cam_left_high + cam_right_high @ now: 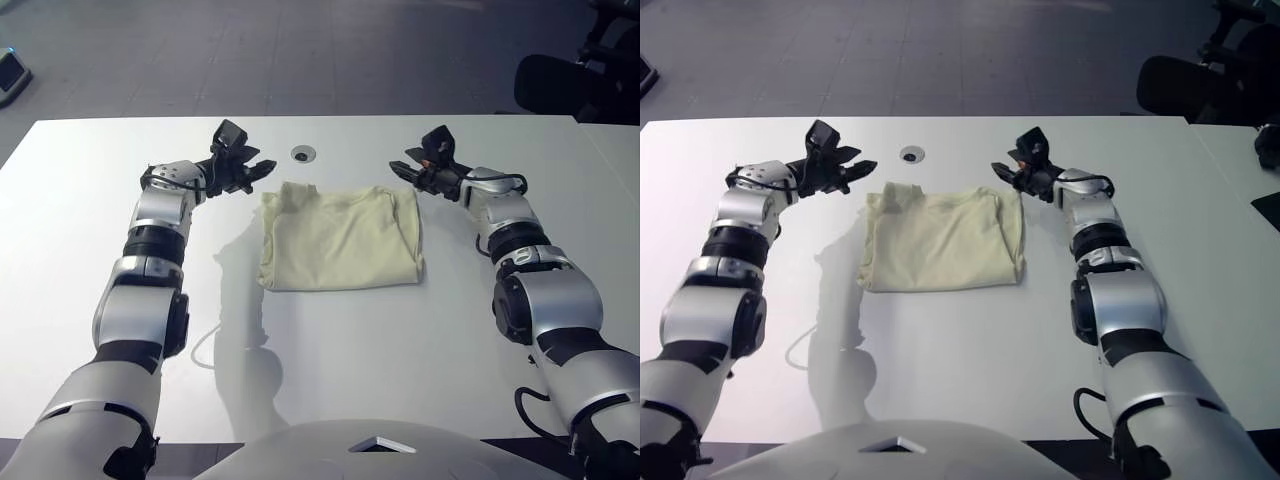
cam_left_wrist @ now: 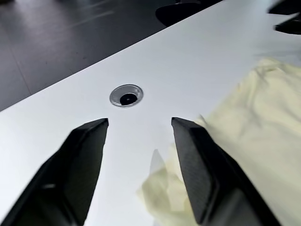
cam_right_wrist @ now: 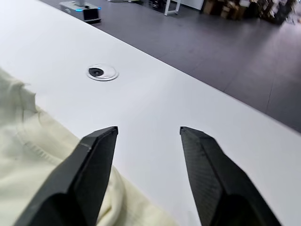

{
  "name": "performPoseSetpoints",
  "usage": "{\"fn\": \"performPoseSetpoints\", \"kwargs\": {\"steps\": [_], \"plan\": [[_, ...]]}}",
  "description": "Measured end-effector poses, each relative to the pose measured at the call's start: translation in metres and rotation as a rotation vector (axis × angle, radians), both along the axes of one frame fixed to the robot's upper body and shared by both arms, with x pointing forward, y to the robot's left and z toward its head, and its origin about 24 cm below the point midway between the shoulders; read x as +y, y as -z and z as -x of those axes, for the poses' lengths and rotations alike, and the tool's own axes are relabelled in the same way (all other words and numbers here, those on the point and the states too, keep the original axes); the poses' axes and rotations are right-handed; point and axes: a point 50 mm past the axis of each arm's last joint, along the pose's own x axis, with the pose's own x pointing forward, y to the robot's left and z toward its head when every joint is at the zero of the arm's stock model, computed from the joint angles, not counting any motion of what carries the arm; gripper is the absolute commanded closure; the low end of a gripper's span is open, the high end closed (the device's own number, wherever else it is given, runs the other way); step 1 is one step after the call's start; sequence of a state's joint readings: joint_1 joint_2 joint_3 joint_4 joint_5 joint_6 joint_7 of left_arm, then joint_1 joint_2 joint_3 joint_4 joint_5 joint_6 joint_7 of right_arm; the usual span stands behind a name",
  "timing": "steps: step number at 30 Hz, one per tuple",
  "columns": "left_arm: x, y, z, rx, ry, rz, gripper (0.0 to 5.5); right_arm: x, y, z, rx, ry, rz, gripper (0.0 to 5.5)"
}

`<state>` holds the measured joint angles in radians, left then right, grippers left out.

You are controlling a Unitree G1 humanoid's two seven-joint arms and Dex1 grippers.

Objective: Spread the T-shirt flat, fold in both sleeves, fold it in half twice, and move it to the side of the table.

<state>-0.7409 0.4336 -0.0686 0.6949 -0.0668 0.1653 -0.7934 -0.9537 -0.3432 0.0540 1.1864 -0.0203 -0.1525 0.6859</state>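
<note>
A pale yellow T-shirt (image 1: 340,238) lies folded into a rough rectangle in the middle of the white table (image 1: 90,230). My left gripper (image 1: 262,168) hovers open just beyond the shirt's far left corner, nothing between its fingers (image 2: 193,160). At the far right corner of the shirt my right gripper (image 1: 400,168) is also open and empty; its fingers (image 3: 94,165) stand over the cloth's edge (image 3: 42,155). Neither gripper touches the shirt.
A round metal cable grommet (image 1: 302,153) sits in the table behind the shirt, between the two grippers. A black chair (image 1: 570,85) stands past the table's far right corner. A small device with a blue light (image 1: 12,72) rests on the floor at far left.
</note>
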Motion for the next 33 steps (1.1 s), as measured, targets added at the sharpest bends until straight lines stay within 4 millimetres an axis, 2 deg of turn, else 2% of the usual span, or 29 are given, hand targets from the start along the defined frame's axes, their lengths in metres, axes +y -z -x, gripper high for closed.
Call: {"fn": "performPoseSetpoints", "kwargs": {"steps": [6,9,11,13,15,19,22,27,30,33], "plan": [[-0.017,0.01,0.047,0.021,0.173,-0.145,1.41,0.008,0.007,0.001,-0.054,-0.048,0.207,1.53],[-0.024,0.013,0.078,0.056,0.287,-0.25,0.92,0.008,0.015,0.003,-0.06,-0.07,0.332,1.06],[-0.024,0.018,0.101,0.085,0.36,-0.402,0.56,0.004,0.021,0.005,-0.071,-0.107,0.459,0.71],[-0.016,0.021,0.108,0.081,0.38,-0.548,0.16,0.0,0.024,0.008,-0.089,-0.145,0.552,0.32],[-0.011,0.016,0.107,0.038,0.382,-0.668,0.1,0.003,0.023,0.009,-0.139,-0.208,0.615,0.13],[-0.007,0.014,0.098,-0.003,0.342,-0.745,0.1,0.003,0.019,0.015,-0.223,-0.358,0.744,0.13],[-0.001,0.013,0.088,-0.017,0.331,-0.779,0.1,-0.004,0.014,0.028,-0.255,-0.557,0.818,0.13],[0.005,0.007,0.06,-0.099,0.403,-0.86,0.1,-0.008,0.005,0.064,-0.23,-0.797,0.798,0.13],[-0.001,0.006,0.036,-0.188,0.448,-0.932,0.1,0.004,0.004,0.093,-0.163,-0.914,0.733,0.13],[-0.015,0.002,0.005,-0.354,0.464,-1.095,0.1,0.03,0.001,0.121,-0.098,-1.028,0.627,0.13]]}}
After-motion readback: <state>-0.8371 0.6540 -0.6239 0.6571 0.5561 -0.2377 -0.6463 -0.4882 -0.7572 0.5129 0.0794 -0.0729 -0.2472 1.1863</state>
